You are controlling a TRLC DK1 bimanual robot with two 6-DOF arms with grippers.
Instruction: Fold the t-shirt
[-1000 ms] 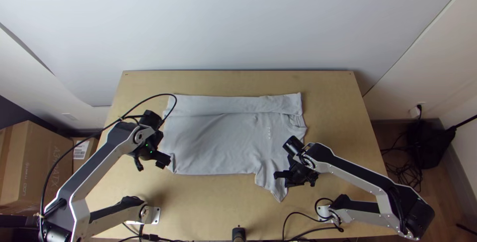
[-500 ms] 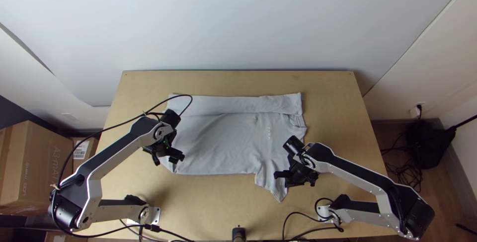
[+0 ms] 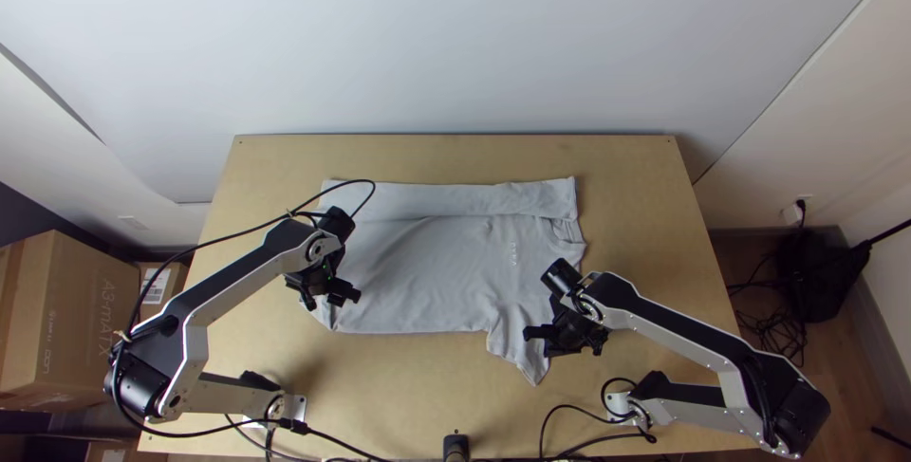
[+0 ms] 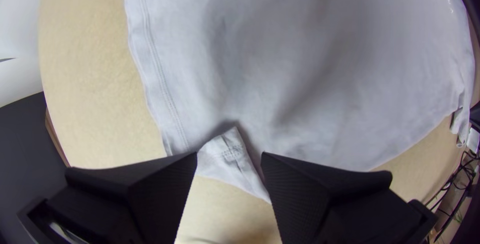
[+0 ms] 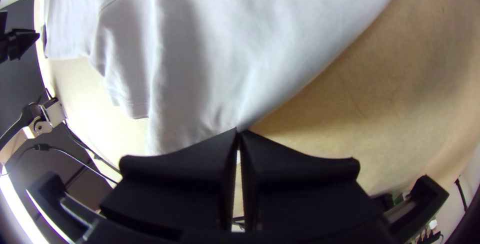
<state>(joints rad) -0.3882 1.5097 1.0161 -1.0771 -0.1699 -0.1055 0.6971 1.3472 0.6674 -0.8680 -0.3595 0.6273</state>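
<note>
T-shirt [image 3: 427,272] cloth, pale grey, lies across the middle of the light wooden table [image 3: 455,154], its neckline toward the right and its hem toward the left. The body is spread mostly flat, with the far side folded over in a long strip.

The left arm [image 3: 232,286] reaches in from the near left and the right arm [image 3: 678,331] from the near right, both white with black joints. Left of the table stands a cardboard box [image 3: 71,320]; on the floor to the right is a black object [image 3: 821,277] with loose cables [image 3: 773,329] beside it.

The left gripper [image 3: 330,299] is over the near left corner of the shirt, its fingers spread. A small turned-up corner [image 4: 227,156] with stitching shows between the fingertips; whether they touch it cannot be told. The right gripper [image 3: 562,346] is at the near right, beside the sleeve [image 3: 524,353] that points toward the near edge. Its fingers are pressed together, pinching an edge of the cloth, and creases run into their tips.

Smallest are a white plug [image 3: 793,213] on the right wall and the pale print [image 3: 513,253] near the neckline.
</note>
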